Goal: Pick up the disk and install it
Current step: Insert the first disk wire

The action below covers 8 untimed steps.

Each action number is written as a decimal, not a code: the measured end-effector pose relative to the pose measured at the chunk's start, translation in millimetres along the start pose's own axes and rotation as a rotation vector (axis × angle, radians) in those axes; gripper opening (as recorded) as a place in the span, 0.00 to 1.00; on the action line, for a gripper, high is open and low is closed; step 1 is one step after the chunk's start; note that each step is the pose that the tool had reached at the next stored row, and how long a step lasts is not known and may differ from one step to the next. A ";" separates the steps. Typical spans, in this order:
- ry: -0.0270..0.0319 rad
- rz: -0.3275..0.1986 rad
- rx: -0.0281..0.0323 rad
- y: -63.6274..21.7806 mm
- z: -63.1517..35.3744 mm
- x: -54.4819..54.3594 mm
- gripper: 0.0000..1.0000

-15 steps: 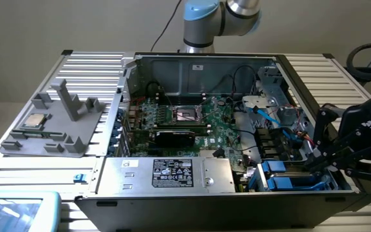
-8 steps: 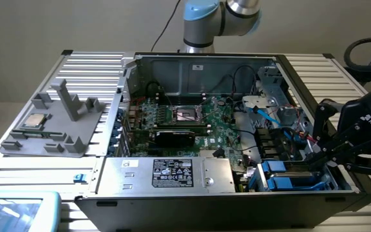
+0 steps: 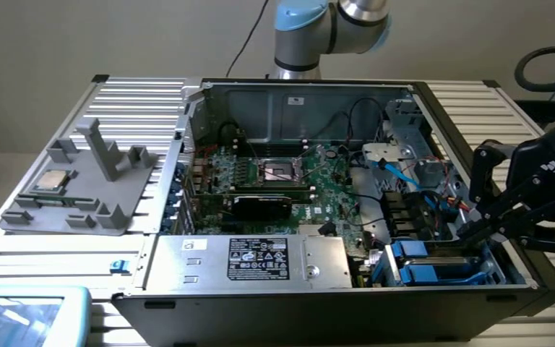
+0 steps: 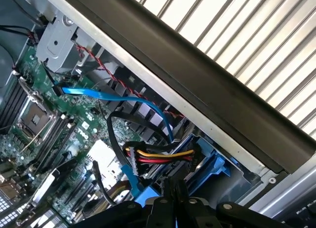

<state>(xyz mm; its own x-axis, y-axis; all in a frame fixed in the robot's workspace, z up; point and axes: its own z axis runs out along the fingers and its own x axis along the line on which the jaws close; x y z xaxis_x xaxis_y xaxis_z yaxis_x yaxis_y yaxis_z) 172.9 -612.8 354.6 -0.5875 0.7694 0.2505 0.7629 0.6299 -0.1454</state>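
Slatted table (image 3: 133, 97) carries the open computer (image 3: 297, 318). Gripper (image 4: 170, 203), pinched closed, meets the disk (image 3: 433, 273): probably dense, stiff, fragile; grasp its blue frame.

Green motherboard (image 3: 328, 189), blue cable (image 4: 114, 96), black claw (image 4: 172, 187)

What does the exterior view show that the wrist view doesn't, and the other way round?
Exterior view adds: a grey plastic tray holding a small square silver processor chip, a grey labelled power-supply box and the robot arm's blue-capped joint. Wrist view adds: a closer look at the yellow, red and black wires. Both share: the green motherboard, the flat blue cable, bright blue plastic carrier frames in the drive bay, and the black gripper beside them.
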 end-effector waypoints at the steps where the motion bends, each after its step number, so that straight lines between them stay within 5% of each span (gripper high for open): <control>1: 0.0066 -0.003 -0.0050 -0.2 0.1 -0.4 0.15; 5: 0.0587 -0.021 -0.0451 -2.7 -0.5 -3.9 0.15; 6: 0.0677 -0.024 -0.0520 -3.6 -0.7 -5.0 0.17; 8: 0.0734 -0.026 -0.0563 -5.1 -1.2 -7.6 0.24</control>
<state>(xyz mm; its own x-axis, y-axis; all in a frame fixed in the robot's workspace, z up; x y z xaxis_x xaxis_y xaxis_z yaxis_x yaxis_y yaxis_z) 173.8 -622.0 354.6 -0.5878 0.7416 0.3233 0.7626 0.6413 -0.0843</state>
